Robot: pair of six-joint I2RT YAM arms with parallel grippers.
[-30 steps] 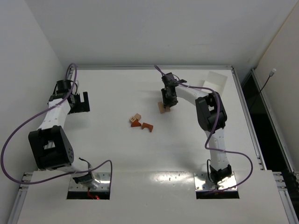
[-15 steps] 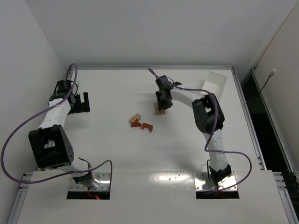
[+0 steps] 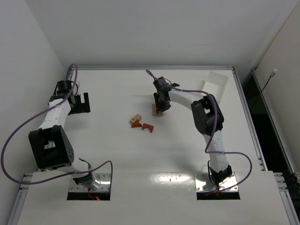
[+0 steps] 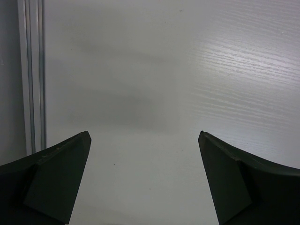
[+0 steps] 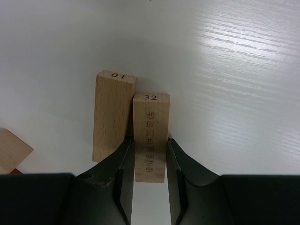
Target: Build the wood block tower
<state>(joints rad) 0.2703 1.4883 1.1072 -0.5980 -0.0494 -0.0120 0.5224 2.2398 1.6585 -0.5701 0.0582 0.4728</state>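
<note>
Right pincer [image 5: 149,143] pinches pale block 32 [image 5: 150,131], far-centre of table [image 5: 234,70]; left pincer [image 4: 145,140] spread.
Risk: block 10 [image 5: 111,117] sits tight beside it, against the pincer's side; any shift may drag or tip it toward nearby loose blocks [image 3: 140,123].

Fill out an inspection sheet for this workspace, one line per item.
Surface: white table, bare apart from the items below.
Job's things: pale block marked 32 between the right fingers; pale block marked 10 alongside it, outside the fingers; loose pale cubes and reddish-orange pieces grouped mid-table; no tower standing.
Clutter: white tray at the far right corner.
Grippers: right gripper shut on the block marked 32; left gripper open, nothing between its fingers.
Cables: purple cable looping off each arm, clear of the blocks.
Surroundings: white walls; dark gap beyond the right edge.
</note>
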